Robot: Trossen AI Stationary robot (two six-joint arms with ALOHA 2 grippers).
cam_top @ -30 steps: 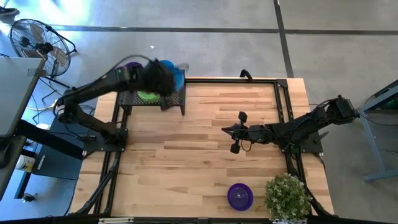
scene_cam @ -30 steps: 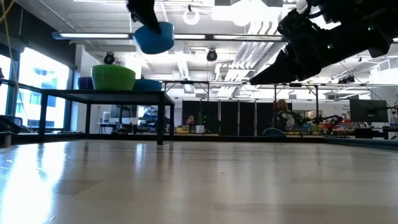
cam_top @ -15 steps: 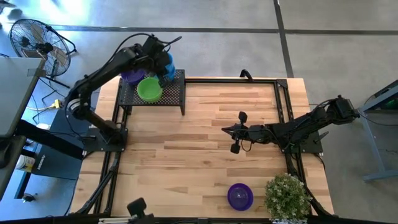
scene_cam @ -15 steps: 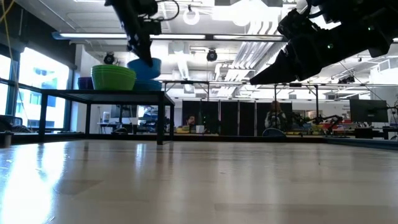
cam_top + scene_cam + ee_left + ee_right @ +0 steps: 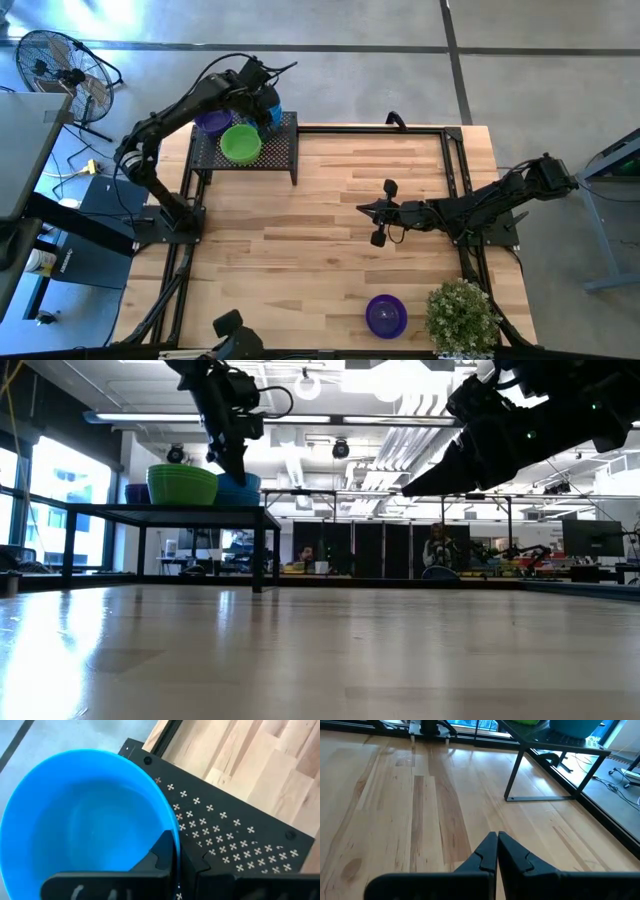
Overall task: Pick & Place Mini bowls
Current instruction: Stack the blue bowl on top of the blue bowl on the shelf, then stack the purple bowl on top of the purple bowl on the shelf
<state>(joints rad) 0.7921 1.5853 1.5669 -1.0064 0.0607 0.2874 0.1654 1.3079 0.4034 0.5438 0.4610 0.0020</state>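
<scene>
My left gripper (image 5: 262, 100) (image 5: 176, 852) is over the far side of the black mesh rack (image 5: 280, 150) at the table's far left, shut on a blue mini bowl (image 5: 270, 108) (image 5: 240, 487). The bowl is upright, down at the rack's top, beside green bowls (image 5: 240, 143) (image 5: 182, 485) and a purple bowl (image 5: 210, 121) that stand on the rack. Another purple bowl (image 5: 386, 314) sits on the table near its front edge. My right gripper (image 5: 362, 207) (image 5: 497, 837) hovers shut over the table's middle, touching nothing. My left gripper pinches the blue bowl's rim (image 5: 172, 837), one finger inside the bowl and one outside its wall. The fingers slant down from above. The bowl is upright, mouth up; whether its base rests on the rack I cannot tell.
A potted plant (image 5: 460, 315) stands at the near right corner, next to the purple bowl on the table. The rack stands on thin legs (image 5: 512, 780) above the tabletop. Bare wood (image 5: 300, 250) lies between the rack and my right arm.
My left gripper has swung toward the table's far edge and come down, carrying the blue bowl from high above the rack to the rack's top beside the green bowls. The bowl has stayed upright in the hold.
</scene>
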